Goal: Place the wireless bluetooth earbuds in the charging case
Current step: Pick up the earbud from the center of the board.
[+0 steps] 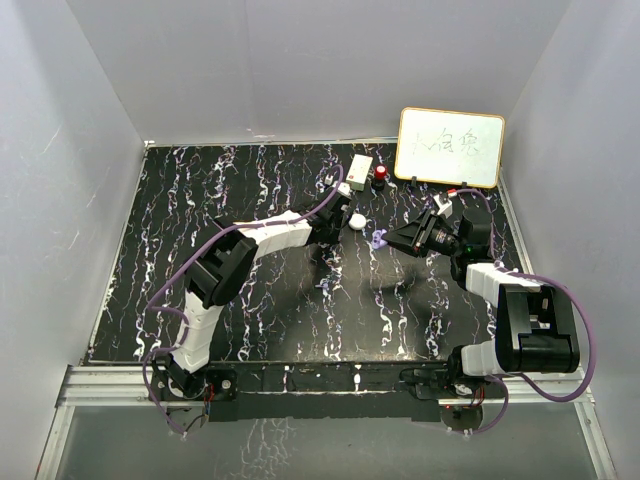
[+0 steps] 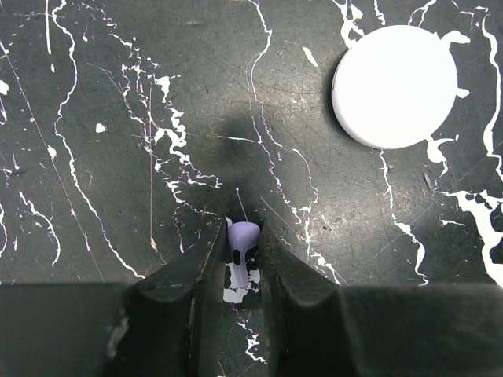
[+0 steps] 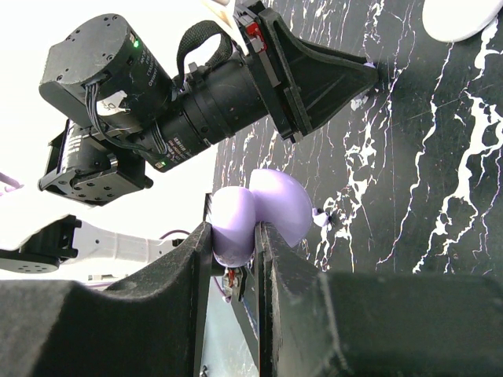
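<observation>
**A:** Earbud (image 2: pixel 240 250), lilac, one piece. Where is it sitting?

**B:** It is sitting low against the black marbled table (image 2: pixel 102 94), left of centre, with its stem running back between the fingers of the left gripper (image 2: pixel 241 236).

**A:** Left gripper, condition?

**B:** Its two fingers are pressing in on the earbud from both sides and pinching it.

**A:** Next item to the right?

**B:** White round puck (image 2: pixel 394 86). It is lying flat on the table, near the left gripper and apart from it.

**A:** And further right?

**B:** Charging case (image 3: pixel 259 210), lilac, showing two rounded lobes. The right gripper (image 3: pixel 234 232) is clamping it between its fingers. The overhead view is showing it between the two arms. It is not touching the table.

**A:** Far edge?

**B:** White box (image 1: pixel 360 172) and a small red item (image 1: pixel 381 176) are standing side by side. A whiteboard (image 1: pixel 450 147) is leaning to their right, with handwriting too small to read.
</observation>
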### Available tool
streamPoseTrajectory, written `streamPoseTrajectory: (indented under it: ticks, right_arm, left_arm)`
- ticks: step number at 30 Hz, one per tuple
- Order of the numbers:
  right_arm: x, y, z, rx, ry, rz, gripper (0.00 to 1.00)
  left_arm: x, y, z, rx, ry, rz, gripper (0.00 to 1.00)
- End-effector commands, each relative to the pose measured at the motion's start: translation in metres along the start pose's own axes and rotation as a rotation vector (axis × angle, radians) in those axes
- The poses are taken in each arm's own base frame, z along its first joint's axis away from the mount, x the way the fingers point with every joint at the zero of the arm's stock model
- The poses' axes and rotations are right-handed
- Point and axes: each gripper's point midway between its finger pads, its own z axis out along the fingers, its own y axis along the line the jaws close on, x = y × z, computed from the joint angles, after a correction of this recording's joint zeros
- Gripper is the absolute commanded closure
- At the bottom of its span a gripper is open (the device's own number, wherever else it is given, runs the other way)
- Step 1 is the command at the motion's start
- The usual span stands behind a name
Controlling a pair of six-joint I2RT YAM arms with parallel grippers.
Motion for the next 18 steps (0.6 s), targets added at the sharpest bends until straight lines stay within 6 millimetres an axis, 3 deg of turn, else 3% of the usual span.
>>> streamPoseTrajectory:
  ticks: [1, 7, 18]
  right_arm:
    - [-0.005, 0.012, -0.003, -0.04, -0.017, -0.068, 1.0]
    - [-0.005, 0.011, -0.002, -0.039, -0.015, -0.066, 1.0]
    - [-0.004, 0.007, -0.001, -0.032, -0.007, -0.05, 1.0]
  left_arm:
    - [0.009, 0.001, 0.002, 0.001, 0.035, 0.005, 0.83]
    - [-0.007, 0.001, -0.015, 0.022, -0.024, -0.007, 0.93]
    - [-0.069, -0.007, -0.092, 0.19, -0.305, -0.066, 0.96]
